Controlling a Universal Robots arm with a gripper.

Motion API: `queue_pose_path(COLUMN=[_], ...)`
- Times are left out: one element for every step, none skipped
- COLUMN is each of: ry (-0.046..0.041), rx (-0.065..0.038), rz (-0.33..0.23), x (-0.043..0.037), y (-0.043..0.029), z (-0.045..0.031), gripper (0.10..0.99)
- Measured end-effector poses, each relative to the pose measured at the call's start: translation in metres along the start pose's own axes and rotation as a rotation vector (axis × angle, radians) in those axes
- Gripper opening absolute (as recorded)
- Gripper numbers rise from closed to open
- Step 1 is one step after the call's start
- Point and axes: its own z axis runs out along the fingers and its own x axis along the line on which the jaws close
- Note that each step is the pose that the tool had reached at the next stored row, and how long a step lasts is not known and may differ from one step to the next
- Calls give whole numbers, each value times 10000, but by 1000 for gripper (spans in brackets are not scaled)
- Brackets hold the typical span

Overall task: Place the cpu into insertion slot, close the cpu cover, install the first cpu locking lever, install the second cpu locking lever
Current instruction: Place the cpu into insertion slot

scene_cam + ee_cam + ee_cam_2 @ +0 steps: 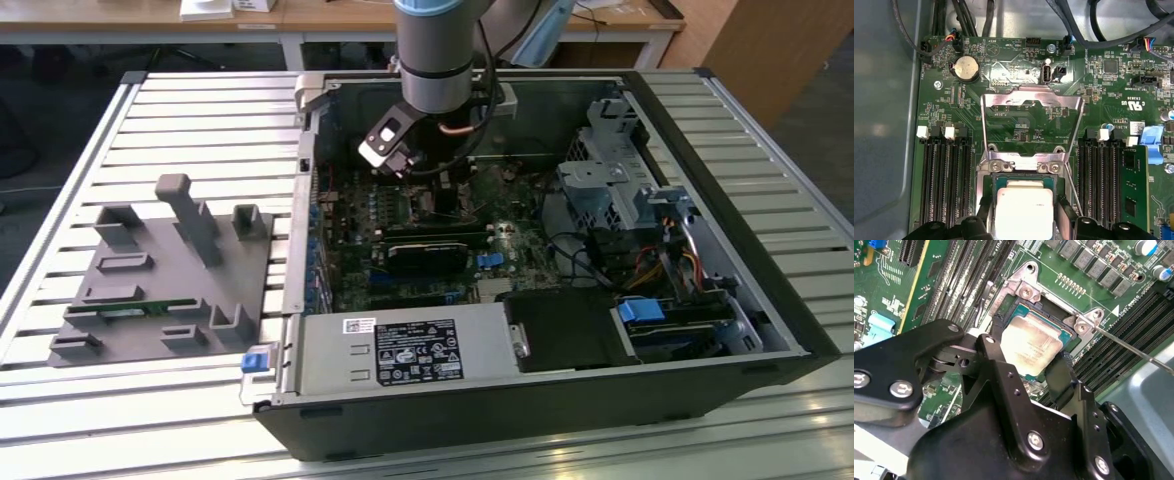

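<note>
The black two-fingered end effector [1029,352] grips the small square silver-grey cpu [1021,210] by two opposite edges, holding it in the silvery-rimmed square insertion slot [1004,165]. Beyond it, the thin silvery windowed cpu cover [999,98] stands swung open above the green circuit board [1099,85].

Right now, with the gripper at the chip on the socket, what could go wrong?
The chip sits at the socket with the gripper around it; if it lies tilted, pressing might damage the socket.
The thin lever runs close beside the gripper; sideways motion might catch it.
The cover lies open, so nothing clamps the chip yet.
</note>
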Motion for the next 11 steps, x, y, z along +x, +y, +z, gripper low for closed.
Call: queue_pose_path(ry=[-1, -3, -3, -1, -2, -1, 0, -1, -1, -1, 0], rx=[0, 2, 2, 0, 1, 1, 1, 4, 11, 21, 31], rz=[0, 0, 0, 0, 0, 0, 1, 1, 1, 0, 0], x=[0, -1, -1, -1, -1, -1, -1, -1, -1, -1, -1], y=[0, 0, 0, 1, 3, 4, 5, 7, 9, 10, 11], z=[-1, -5, -11, -22, -36, -53, -70, -86, -97, -103, -108], gripper=[612, 612, 612, 612, 612, 612, 612, 612, 600, 600, 537])
